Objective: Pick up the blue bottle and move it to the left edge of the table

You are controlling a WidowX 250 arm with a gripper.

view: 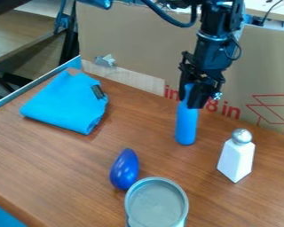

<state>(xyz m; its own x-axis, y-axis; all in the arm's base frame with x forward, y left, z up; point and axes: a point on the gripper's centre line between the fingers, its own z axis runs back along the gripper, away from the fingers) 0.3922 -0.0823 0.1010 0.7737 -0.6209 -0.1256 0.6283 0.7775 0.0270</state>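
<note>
And there it was, the black gripper (190,98), hanging down on the far side, right of centre, its fingers closed around the top of a slim blue cylinder (187,124)! That cylinder stood upright over the far part of the wooden table (67,162); whether its base touched the wood, you could not tell. Over on the far left lay a folded blue cloth (64,104), a dark tag (98,91) at its right edge. To the right, well apart from the cloth, stood a white, tapering shaker (236,159) with a round silver top (242,135). Nearer, left of the cylinder, lay a glossy dark-blue egg shape (124,170), and just beside it, at the near edge, sat a round grey dish (157,204). Behind everything rose brown cardboard (138,40) with red print.
</note>
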